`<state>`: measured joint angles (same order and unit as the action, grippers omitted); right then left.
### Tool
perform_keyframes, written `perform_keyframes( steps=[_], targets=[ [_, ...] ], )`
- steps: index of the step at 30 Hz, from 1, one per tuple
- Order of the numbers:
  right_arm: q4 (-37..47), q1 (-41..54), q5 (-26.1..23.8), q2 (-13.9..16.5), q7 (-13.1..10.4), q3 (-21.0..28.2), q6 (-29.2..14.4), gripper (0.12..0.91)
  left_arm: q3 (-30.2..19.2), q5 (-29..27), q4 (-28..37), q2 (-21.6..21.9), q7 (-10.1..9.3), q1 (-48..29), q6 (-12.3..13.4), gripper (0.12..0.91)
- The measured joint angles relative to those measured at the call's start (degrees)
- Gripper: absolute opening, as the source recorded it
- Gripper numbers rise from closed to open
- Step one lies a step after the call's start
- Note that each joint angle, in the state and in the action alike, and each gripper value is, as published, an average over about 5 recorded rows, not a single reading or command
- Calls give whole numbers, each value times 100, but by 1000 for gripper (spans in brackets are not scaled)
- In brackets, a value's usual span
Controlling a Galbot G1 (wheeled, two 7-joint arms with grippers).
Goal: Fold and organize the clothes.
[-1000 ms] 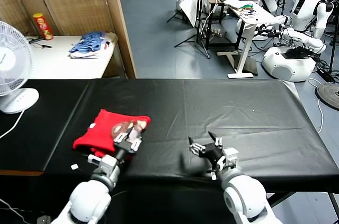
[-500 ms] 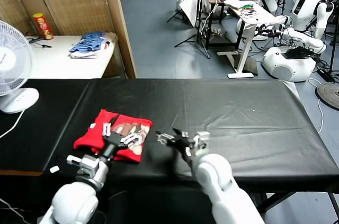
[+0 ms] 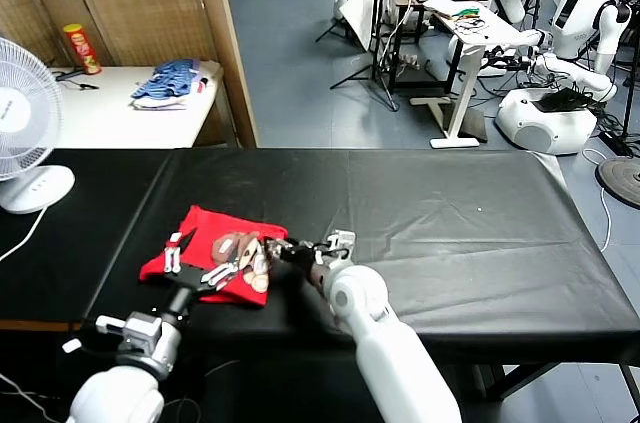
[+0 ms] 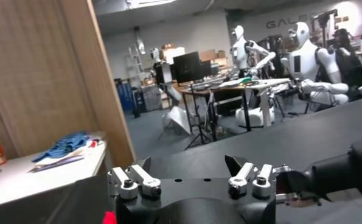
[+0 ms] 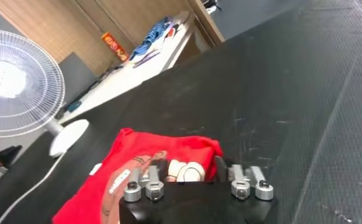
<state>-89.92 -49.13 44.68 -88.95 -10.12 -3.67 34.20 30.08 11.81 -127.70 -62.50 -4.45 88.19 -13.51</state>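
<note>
The clothes (image 3: 212, 233), a folded bright red T-shirt with its brown-and-white print facing up, lie on the near left part of the black table (image 3: 450, 223). My left gripper (image 3: 198, 261) hovers over the shirt's near side, open with nothing between its fingers (image 4: 145, 165). My right gripper (image 3: 283, 252) reaches in from the right to the shirt's right edge. In the right wrist view the red cloth (image 5: 150, 149) and its print fill the gap between my right gripper's (image 5: 191, 169) jaws, which are still wide open and closing.
A white fan (image 3: 22, 133) stands at the table's left end. Behind it a white side table (image 3: 110, 118) carries a blue striped pile (image 3: 165, 83) and a red can (image 3: 80, 48). A wooden partition (image 3: 222, 43) rises behind. Other robots (image 3: 560, 43) stand far back right.
My left gripper opened, let go of the shirt and drew back to the left. My right arm swung left across the table to the shirt's right edge and began to narrow its jaws.
</note>
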Motion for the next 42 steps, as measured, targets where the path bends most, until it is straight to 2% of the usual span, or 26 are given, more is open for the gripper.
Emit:
perform_keyframes(
  steps=[5, 8, 12, 17, 20, 22, 26, 29, 31, 35, 42],
  targets=[
    [219, 119, -259, 69, 272, 18, -110, 205, 119, 1, -16, -34, -5, 82, 9, 798],
    [309, 177, -519, 135, 529, 58, -293, 128, 161, -1, -19, -57, -8, 122, 21, 798],
    [441, 284, -1251, 306, 1036, 166, -725, 123, 209, -10, -16, -89, -10, 176, 55, 798],
    [557, 415, -2814, 754, 1908, 353, -1605, 132, 265, -14, 40, -117, -14, 215, 111, 798],
    [467, 370, -3634, 1136, 2216, 395, -2144, 213, 317, -1, 98, -120, -23, 225, 158, 798],
    [311, 275, -4034, 1440, 2277, 361, -2472, 319, 349, 18, 150, -118, -60, 225, 186, 798],
    [-202, -110, -4455, 2083, 2155, 157, -2978, 536, 387, 138, 275, -105, -159, 215, 240, 798],
    [-727, -627, -4404, 2477, 1895, -167, -3155, 694, 405, 339, 346, -92, -198, 224, 249, 798],
    [-1119, -1059, -4297, 2631, 1680, -449, -3166, 762, 423, 518, 380, -75, -212, 244, 300, 798],
    [-1897, -1988, -4108, 2696, 1256, -1055, -3005, 796, 449, 824, 419, -24, -217, 328, 454, 798],
    [-3084, -3738, -3600, 2381, 541, -1955, -2463, 798, 358, 1178, 238, 86, -508, 655, 151, 798]
  ],
)
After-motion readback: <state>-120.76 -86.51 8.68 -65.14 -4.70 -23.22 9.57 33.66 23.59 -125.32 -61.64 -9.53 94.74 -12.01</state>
